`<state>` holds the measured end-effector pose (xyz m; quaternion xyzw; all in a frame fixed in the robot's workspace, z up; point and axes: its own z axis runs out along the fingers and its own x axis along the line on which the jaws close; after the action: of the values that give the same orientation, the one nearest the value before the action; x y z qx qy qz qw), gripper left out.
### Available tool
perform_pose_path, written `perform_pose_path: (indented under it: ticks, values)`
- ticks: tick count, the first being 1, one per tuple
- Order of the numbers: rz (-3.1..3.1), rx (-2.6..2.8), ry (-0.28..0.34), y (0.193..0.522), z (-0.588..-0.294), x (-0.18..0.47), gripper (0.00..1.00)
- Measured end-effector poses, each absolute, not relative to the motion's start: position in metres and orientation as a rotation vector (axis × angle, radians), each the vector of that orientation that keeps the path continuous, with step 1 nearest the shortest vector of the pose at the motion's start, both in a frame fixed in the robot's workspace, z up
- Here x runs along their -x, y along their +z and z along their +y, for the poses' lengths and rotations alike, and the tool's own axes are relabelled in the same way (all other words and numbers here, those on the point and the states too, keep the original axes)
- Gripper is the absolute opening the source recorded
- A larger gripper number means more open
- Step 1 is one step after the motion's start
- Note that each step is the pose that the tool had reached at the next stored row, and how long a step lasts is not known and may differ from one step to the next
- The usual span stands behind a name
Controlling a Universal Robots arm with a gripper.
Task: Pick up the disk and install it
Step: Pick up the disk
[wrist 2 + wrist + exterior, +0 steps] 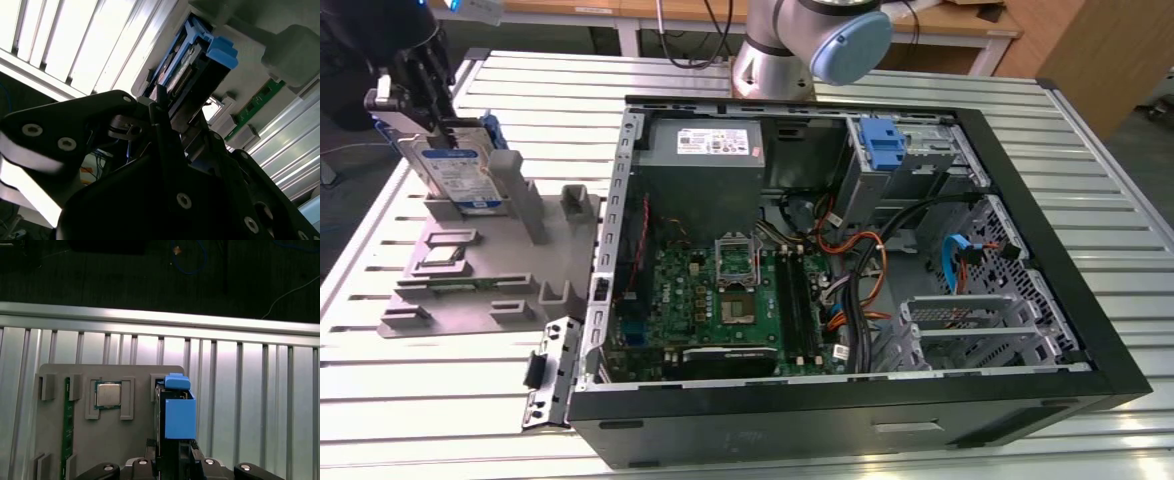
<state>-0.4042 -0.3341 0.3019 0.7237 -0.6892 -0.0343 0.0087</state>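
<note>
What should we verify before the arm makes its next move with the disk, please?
1. Gripper centred on the disk: ok.
2. Grip secure: cannot tell.
3. Disk upright in the grey holder: ok.
4. Computer case open: ok.
5. Drive bay free: cannot tell; a blue bracket sits in one.
6. Loose cables clear of the bays: probably not ok, as they lie close beside them.

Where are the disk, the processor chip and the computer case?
the disk [460, 175]: exterior view, on its white-and-blue label.
the processor chip [108, 394]: first wrist view, on its metal lid.
the computer case [761, 425]: exterior view, on its black near wall.
</note>
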Motion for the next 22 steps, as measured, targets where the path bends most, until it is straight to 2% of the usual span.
perform_pose_path:
  ticks: [22]
  values:
    - [-2.255, -2.164, -0.108, 0.3004, -0.3341, 0.4042, 0.35]
